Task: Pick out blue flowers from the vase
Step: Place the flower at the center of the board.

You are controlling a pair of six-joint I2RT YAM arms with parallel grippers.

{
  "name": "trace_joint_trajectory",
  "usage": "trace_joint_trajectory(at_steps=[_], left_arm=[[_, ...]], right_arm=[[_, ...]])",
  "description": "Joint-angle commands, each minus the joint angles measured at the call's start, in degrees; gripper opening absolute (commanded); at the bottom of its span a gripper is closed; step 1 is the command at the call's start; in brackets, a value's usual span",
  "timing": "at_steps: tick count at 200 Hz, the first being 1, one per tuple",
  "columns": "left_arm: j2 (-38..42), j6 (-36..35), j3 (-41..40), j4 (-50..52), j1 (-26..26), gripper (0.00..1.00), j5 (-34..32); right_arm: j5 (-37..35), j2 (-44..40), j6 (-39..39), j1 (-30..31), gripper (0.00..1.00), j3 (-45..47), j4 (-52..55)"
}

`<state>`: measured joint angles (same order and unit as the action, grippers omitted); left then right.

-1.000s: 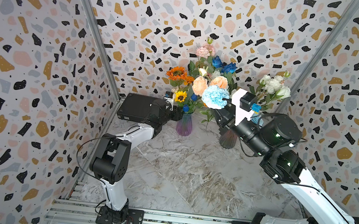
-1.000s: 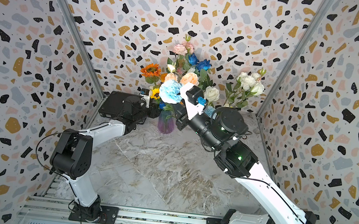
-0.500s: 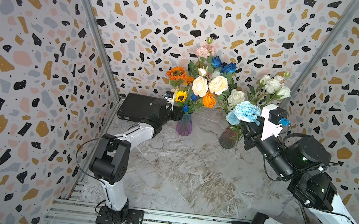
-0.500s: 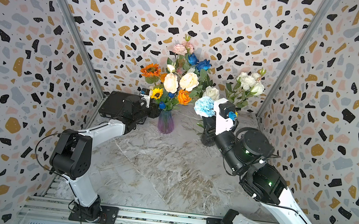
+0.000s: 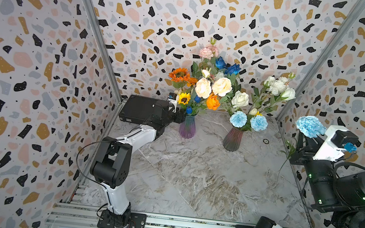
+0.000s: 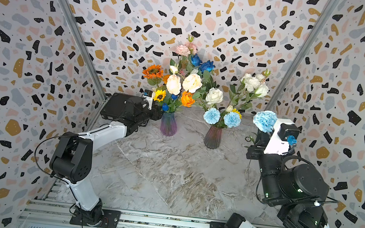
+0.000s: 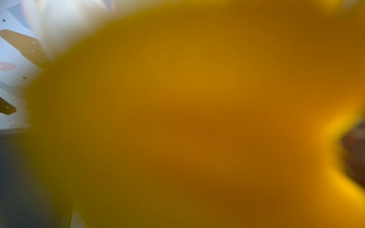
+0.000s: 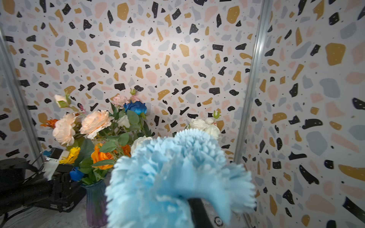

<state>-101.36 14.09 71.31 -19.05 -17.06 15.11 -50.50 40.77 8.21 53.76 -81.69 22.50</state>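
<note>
My right gripper (image 5: 300,145) (image 6: 259,140) is shut on a pale-blue pom-pom flower (image 5: 310,129) (image 6: 264,121) (image 8: 177,167) near the right wall, and its thin stem (image 5: 286,160) dangles above the floor. In the right wrist view the head hides the jaws except one dark finger (image 8: 198,213). The left vase (image 5: 187,126) (image 6: 168,124) holds royal-blue roses (image 5: 220,63) (image 8: 136,107) among cream and orange blooms. My left gripper (image 5: 180,116) (image 6: 156,115) sits against that vase's neck. A yellow blur (image 7: 197,118) hides its jaws in the left wrist view.
A second vase (image 5: 232,139) (image 6: 213,137) carries two pale-blue pom-poms (image 5: 238,119) (image 5: 258,123) and white roses. A black box (image 5: 138,112) lies at the back left. A small round disc (image 5: 265,141) rests on the marble floor. Speckled walls close in on three sides.
My right arm has swung from the left bouquet past the second vase to the right wall, carrying the pale-blue flower with it. The left arm has stayed still.
</note>
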Motion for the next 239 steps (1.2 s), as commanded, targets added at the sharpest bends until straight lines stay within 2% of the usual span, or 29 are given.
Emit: trace_joint_trajectory(at_steps=[1,39,76,99,115,158,182,201,221,239], left_arm=[[0.8,-1.9,-1.0,5.0,-0.1,0.63,-0.9],[1.4,-1.6,-1.3,4.9,-0.1,0.63,-0.5],[1.8,-1.3,-1.3,4.7,-0.1,0.63,-0.4],[2.0,-1.3,-1.4,4.7,-0.2,0.63,-0.5],[2.1,-1.5,-1.6,4.7,-0.1,0.63,-0.4],[2.3,-1.4,-2.3,4.6,-0.1,0.63,-0.2],[2.3,-1.3,-2.2,4.5,-0.1,0.63,-0.2],[2.7,-1.2,-2.1,4.5,-0.1,0.63,-0.3],[2.9,-1.7,-2.0,4.6,-0.2,0.63,-0.3],[3.0,-2.3,-2.0,4.8,-0.1,0.63,-0.5]], right_arm=[[-7.8,0.9,2.5,0.1,0.00,-0.8,0.7],[-9.7,1.9,3.4,0.1,0.00,-1.6,0.7],[-11.5,6.5,4.7,0.1,0.00,-0.8,0.7],[-7.8,10.7,3.7,-1.8,0.00,-0.8,1.1],[-0.9,14.0,-0.7,-7.0,0.00,-3.3,5.3],[21.5,20.7,-9.4,-28.5,0.00,-11.3,10.0],[40.6,25.8,-18.0,-46.2,0.00,-14.6,13.3],[51.6,28.7,-22.0,-56.8,0.00,-14.6,13.6],[62.6,32.7,-24.0,-64.0,0.00,-14.7,14.8],[67.2,35.2,-23.6,-67.1,0.00,-13.8,14.4]])
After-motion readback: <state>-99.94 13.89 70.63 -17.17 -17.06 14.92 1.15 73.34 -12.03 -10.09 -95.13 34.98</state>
